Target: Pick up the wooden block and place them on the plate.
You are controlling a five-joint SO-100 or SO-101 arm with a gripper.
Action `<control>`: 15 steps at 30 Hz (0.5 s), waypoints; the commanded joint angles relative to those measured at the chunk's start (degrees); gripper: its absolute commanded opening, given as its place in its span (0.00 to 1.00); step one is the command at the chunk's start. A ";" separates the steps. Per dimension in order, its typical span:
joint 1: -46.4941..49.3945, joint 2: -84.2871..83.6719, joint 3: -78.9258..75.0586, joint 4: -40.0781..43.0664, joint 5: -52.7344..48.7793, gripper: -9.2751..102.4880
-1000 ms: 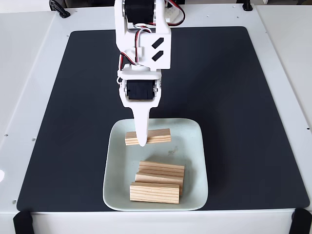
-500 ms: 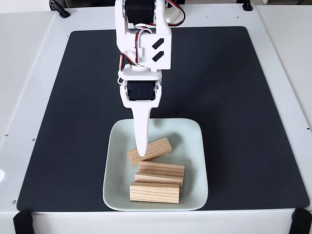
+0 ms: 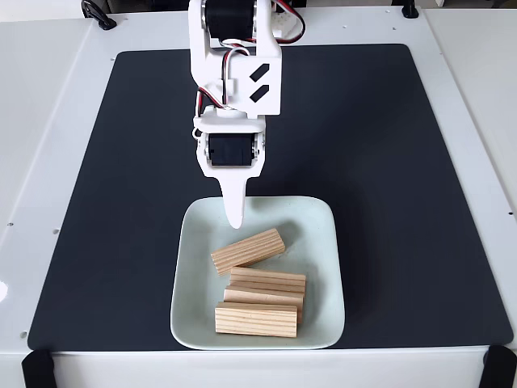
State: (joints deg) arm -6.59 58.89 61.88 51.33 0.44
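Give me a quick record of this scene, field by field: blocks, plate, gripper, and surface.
blocks: four wooden blocks on the plate; top one tilted, three bunched below it
plate: pale square plate, near the mat's front edge
gripper: gripper above the plate's top rim, clear of the tilted block; nearly shut
surface: black mat on a white table

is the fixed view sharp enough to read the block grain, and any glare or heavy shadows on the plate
In the fixed view, focus is crisp: the striped grain on the wooden blocks reads clearly. Lighting is soft and even; the plate shows no hard glare, only faint shadows beside the blocks. The black mat is matte, without hotspots. The gripper is sharp, with no motion blur.
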 commanded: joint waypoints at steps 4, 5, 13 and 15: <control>-0.62 12.30 7.73 -0.53 0.09 0.08; -0.79 14.50 9.84 -0.79 0.35 0.08; -2.20 41.48 42.01 -22.24 0.18 0.08; -2.20 48.87 51.33 -28.65 -0.26 0.08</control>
State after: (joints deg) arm -9.05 96.15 101.87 31.20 0.44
